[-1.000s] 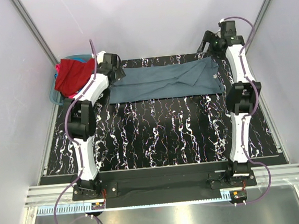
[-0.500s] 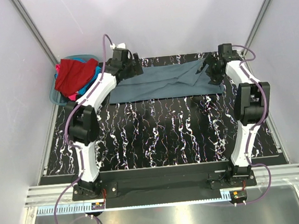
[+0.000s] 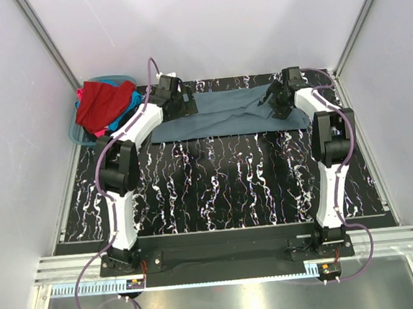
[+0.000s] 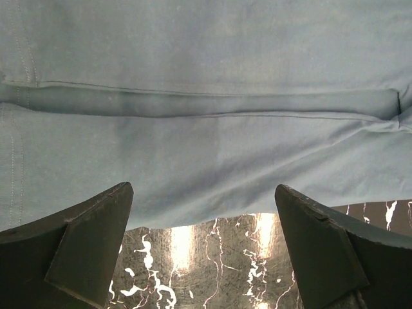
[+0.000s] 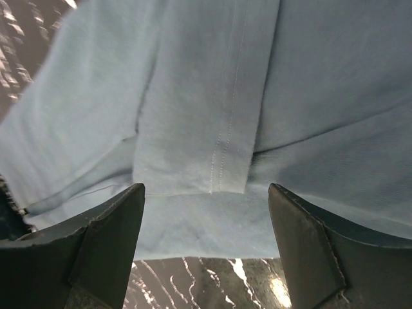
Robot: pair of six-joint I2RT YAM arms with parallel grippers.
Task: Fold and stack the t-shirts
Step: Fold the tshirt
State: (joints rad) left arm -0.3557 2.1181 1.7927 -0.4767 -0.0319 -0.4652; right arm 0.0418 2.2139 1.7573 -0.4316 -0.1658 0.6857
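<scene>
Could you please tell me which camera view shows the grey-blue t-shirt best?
The top external view: the grey-blue t-shirt lies there nearly whole, a long strip at the table's far side. The left wrist view shows only a seam near its edge; the right wrist view only a stitched flap.

Pale lilac-white wall panels (image 3: pixel 209 24) enclose a black, white-veined marble-pattern tabletop (image 3: pixel 224 189) — slim aluminium corner posts (image 3: pixel 43 38), and a glossy steel sheet (image 3: pixel 241 303) along the near edge.

Basket (image 3: pixel 76 132): teal plastic, is sitting at the table's far left corner.
Table (image 3: pixel 224 189): black top, white veining is running across it.
Rail (image 3: pixel 64 268): aluminium, is lying along the near edge.
Walls (image 3: pixel 217 23): pale, are enclosing three sides.
</scene>
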